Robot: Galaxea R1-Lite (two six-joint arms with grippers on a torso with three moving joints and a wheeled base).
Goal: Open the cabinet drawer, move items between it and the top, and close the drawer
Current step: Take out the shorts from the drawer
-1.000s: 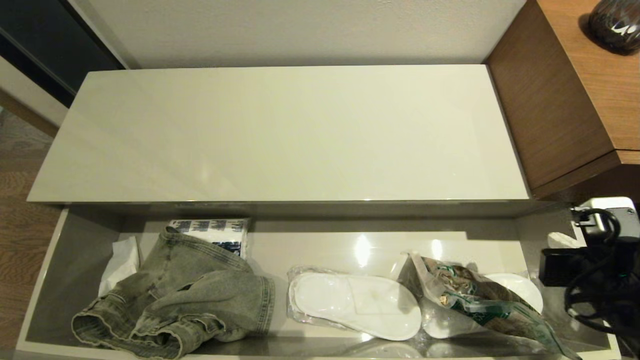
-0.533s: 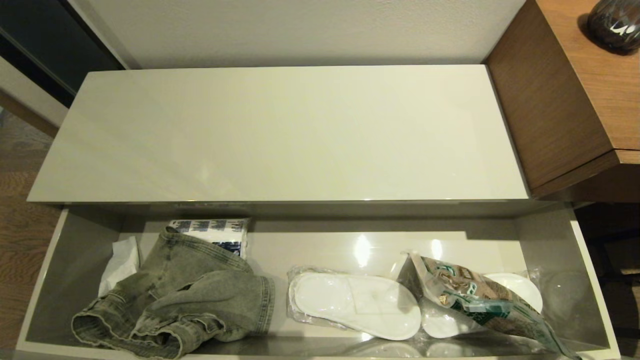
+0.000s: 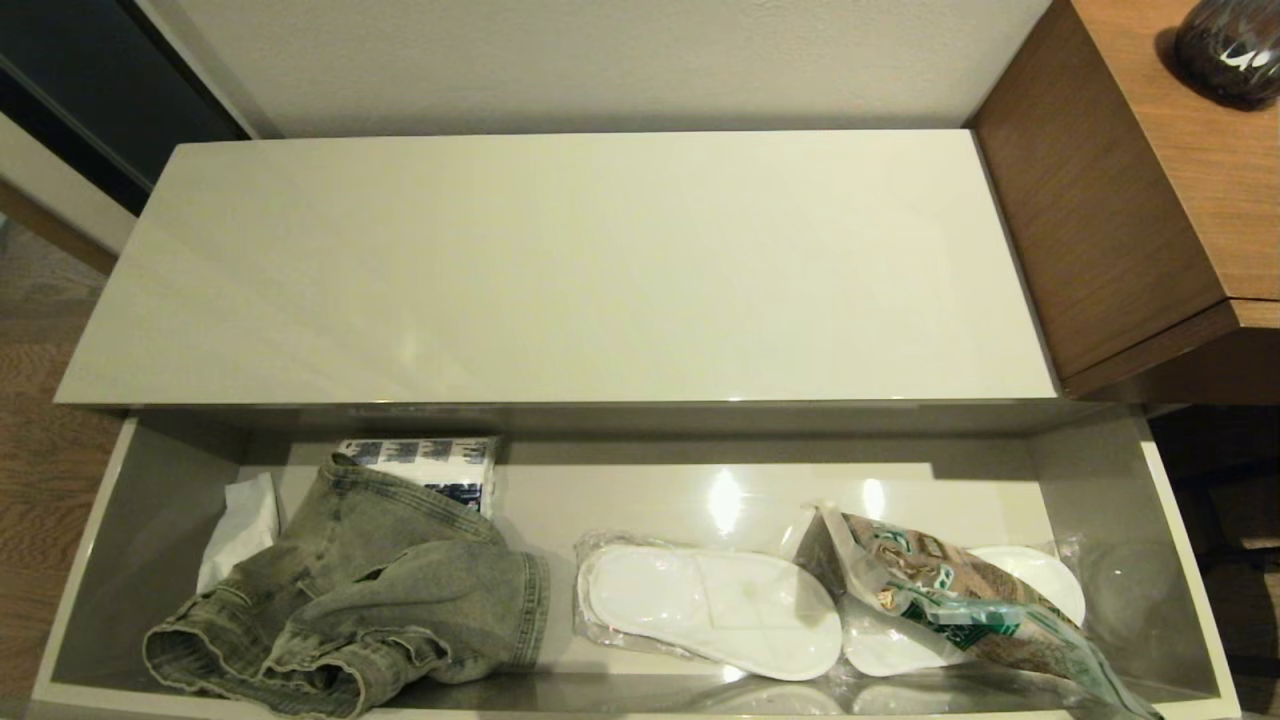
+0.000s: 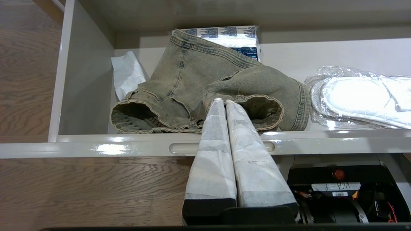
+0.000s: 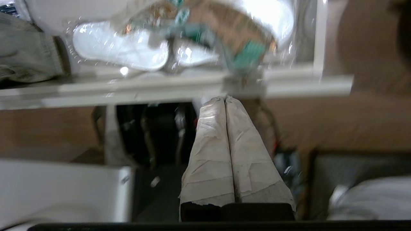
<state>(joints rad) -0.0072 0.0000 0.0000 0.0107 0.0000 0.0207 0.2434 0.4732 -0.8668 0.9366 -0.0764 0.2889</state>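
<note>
Having left the head view, right pincer [image 5: 224,98] closed, empty, below open drawer [image 3: 1185,520].

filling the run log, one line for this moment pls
drawer: open | denim garment, food bag: inside | top: bare | left gripper: shut, before drawer front | right gripper: shut, before front

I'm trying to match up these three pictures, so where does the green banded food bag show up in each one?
Head view: the food bag lies at the drawer's right end, over a wrapped slipper.
Left wrist view: not in it.
Right wrist view: the bag is blurred, just beyond the drawer's front wall, past the shut right hand.
Shared landmark: the wrapped white slipper.
</note>
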